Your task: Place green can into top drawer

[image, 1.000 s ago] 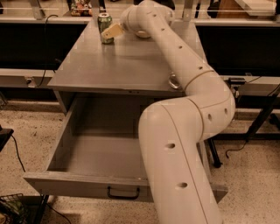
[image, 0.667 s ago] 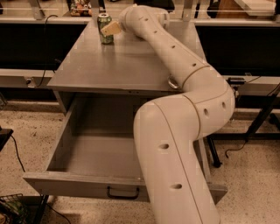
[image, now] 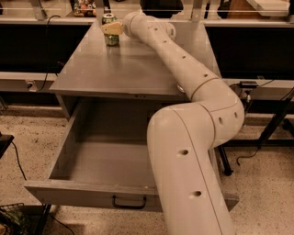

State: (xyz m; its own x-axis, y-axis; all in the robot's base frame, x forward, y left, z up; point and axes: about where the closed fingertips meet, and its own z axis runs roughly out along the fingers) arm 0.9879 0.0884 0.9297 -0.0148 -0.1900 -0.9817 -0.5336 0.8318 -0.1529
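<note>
The green can stands upright on the grey table top near its far left edge. My gripper is at the end of the long white arm, which reaches across the table from the right. It sits right at the can's middle, with its tan tip across the can's front. The top drawer is pulled wide open below the table top. Its inside is bare and a small dark handle is on its front panel.
Small objects stand beyond the table's far edge. Black benches run behind on both sides. A cable and a dark basket lie on the speckled floor at the left. My arm's thick lower part covers the drawer's right side.
The gripper has moved a little left, from just right of the can to across its middle. The can stays upright on the table and the drawer stays open.
</note>
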